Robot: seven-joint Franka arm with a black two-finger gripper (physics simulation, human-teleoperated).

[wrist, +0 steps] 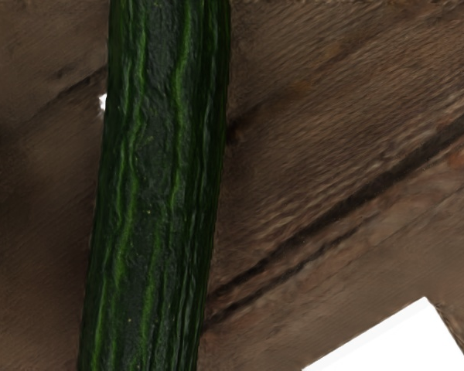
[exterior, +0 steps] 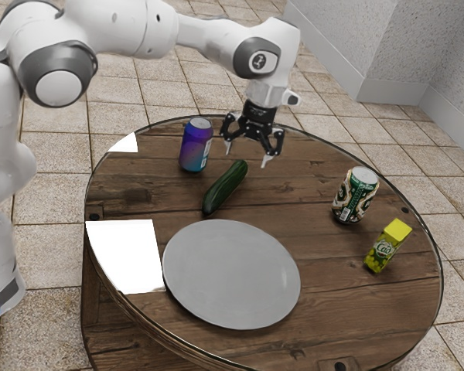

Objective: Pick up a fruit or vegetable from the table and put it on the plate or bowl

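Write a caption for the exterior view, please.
Open claw hovers above the cucumber, with the gray plate nearby.

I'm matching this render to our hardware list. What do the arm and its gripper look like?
The arm is glossy white, built of rounded segments with grey round joint caps, one bearing a small white mark. The gripper is black with pale fingertips.

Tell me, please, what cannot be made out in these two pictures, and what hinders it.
1. Cucumber, wrist view: both ends are cut off by the picture's edges.
2. White patch, wrist view: cut off by the edge; I cannot tell what it is.
3. Green can and yellow box, exterior view: the print is too small to read.
4. Table, exterior view: part of its near side is cut off by the lower edge.
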